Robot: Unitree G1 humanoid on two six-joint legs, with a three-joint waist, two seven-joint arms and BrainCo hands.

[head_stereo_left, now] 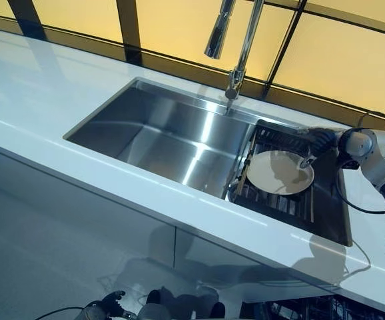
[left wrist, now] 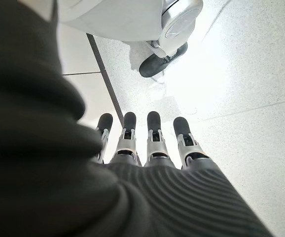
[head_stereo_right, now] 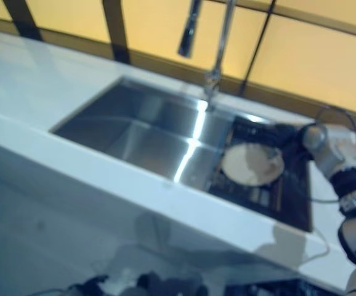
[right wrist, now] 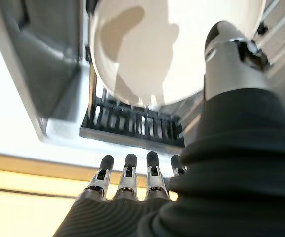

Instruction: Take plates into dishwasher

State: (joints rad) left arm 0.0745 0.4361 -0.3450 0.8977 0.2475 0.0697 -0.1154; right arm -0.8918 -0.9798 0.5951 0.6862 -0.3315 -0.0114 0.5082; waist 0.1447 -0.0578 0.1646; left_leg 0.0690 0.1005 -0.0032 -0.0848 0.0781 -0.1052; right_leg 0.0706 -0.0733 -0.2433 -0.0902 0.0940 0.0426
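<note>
The fingers (right wrist: 127, 177) of the right hand (head_stereo_left: 322, 141) stand straight in a row, uncurled, while the thumb (right wrist: 229, 54) reaches out over the plate (head_stereo_left: 280, 172) — nothing is gripped yet, as far as the wrist view shows. The plate lies flat on the dark drying rack (head_stereo_left: 287, 204) that sits in the right end of the sink (head_stereo_left: 166, 133), close to the worktop's (head_stereo_left: 59, 100) right edge, and the hand is at the plate's far right rim, well to the right of the tall tap (head_stereo_left: 236, 40).

The step in hand looks like taking hold of the plate. To do it well, the thumb should settle on the upper face just inside the rim, and the straight fingers need to slide under the edge, between plate and rack bars, before closing; a pinch from above alone would likely slip on the smooth glaze. Because the plate lies flat, tipping the near rim up a little against the rack would open room for the fingers. Lift slowly and clear of the rack's bars and of the sink wall before swinging away.

The left hand (left wrist: 147, 143) hangs low by the floor with its fingers straight and holding nothing — it is idle.
</note>
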